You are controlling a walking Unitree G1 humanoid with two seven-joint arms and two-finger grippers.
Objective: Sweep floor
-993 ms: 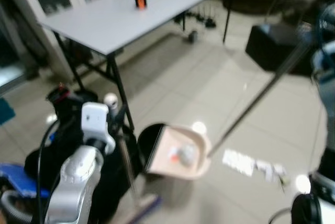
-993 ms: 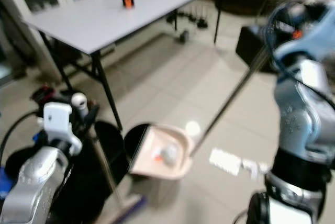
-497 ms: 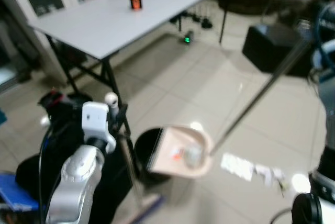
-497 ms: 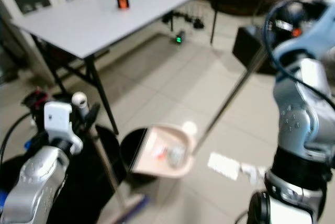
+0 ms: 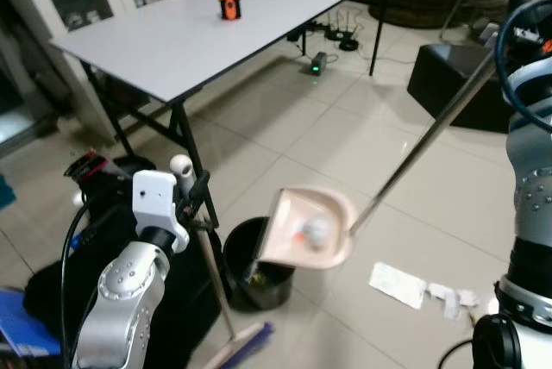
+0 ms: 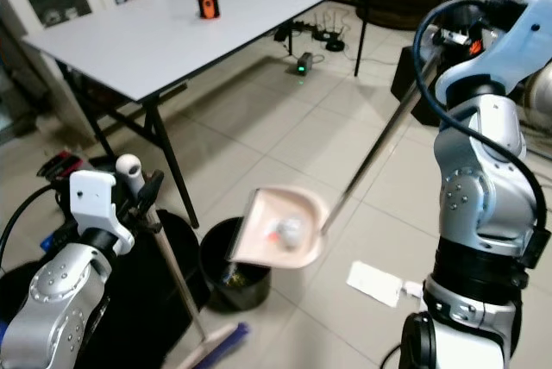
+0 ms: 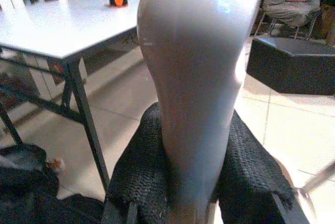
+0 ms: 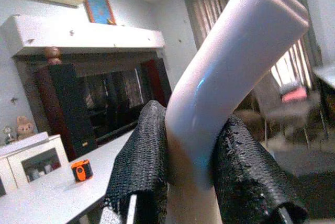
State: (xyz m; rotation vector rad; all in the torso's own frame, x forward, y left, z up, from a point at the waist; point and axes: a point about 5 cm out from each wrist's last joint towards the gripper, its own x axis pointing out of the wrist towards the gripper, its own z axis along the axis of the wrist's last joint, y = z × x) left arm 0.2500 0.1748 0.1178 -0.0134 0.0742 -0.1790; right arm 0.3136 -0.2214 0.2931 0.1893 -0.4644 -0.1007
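The right gripper (image 8: 191, 182) is clenched on the white handle of the long-handled beige plastic dustpan (image 5: 308, 229), holding its pan tilted above the round black waste bin (image 5: 254, 261) so the collected debris (image 5: 312, 231) can slide in. The left gripper (image 7: 191, 182) is clenched on the pale broom handle (image 7: 196, 77), keeping the broom (image 5: 220, 300) upright beside the bin. White paper scraps (image 5: 418, 287) remain on the tiled floor (image 5: 345, 136), near the robot's right side.
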